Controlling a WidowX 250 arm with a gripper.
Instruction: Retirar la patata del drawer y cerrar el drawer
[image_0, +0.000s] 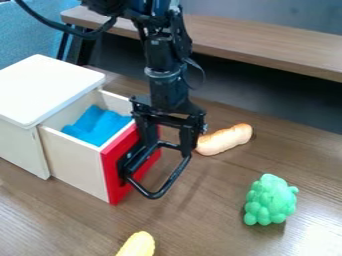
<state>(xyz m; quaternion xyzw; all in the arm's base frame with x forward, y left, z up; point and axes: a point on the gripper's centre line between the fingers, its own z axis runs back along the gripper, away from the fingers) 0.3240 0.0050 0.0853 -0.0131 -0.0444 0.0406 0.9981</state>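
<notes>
The drawer (75, 159) juts out of its white-topped wooden cabinet, its red front facing right with a black handle (159, 194) on it. A crumpled blue cloth (99, 125) lies inside; no potato shows there. My gripper (164, 146) hangs at the outer side of the red front, just above the handle, its fingers spread apart. Whether it touches the handle, I cannot tell. On the table just right of the gripper is a tan, elongated toy (227, 139), partly behind it; whether this is the potato or a bread roll is unclear.
The cabinet top (41, 89) is at the left. A green grape-like toy (270, 199) sits at the right on the wooden table (207, 220), and a yellow toy (138, 245) lies at the bottom edge. Behind runs a raised wooden ledge (267, 45).
</notes>
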